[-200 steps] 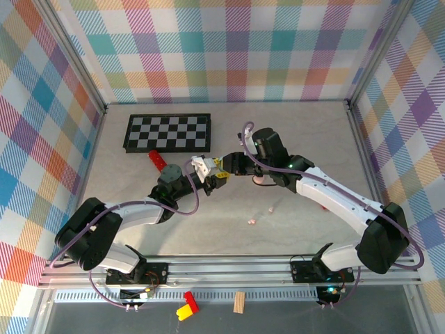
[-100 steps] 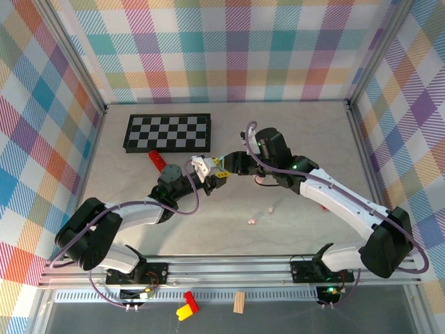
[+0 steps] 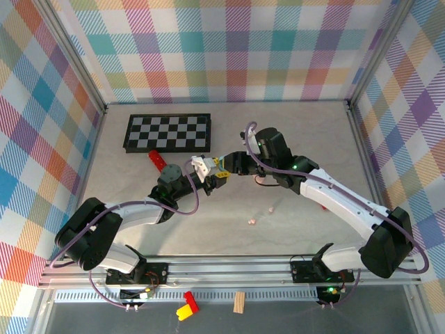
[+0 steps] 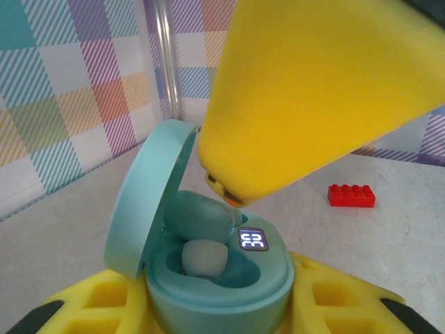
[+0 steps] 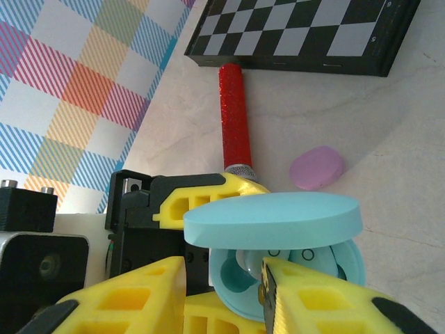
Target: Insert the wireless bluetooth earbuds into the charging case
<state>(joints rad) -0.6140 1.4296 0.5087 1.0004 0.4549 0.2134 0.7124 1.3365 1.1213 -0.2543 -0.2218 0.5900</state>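
Purple case (image 5: 316,168) nearby; right fingers (image 5: 320,309), parted, crowd the mint case (image 4: 222,292) pinched by left fingers (image 4: 334,306); right elbow (image 3: 381,240) swung outward

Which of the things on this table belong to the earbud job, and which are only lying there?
For the job: mint charging case, open, in the left gripper; two mint earbuds inside it; two loose pink earbuds on the table.
Lying about: chessboard; red glitter stick; red brick; purple case.

Pastel plaid walls (image 3: 229,49) enclose a pale marbled tabletop (image 3: 313,132), evenly lit
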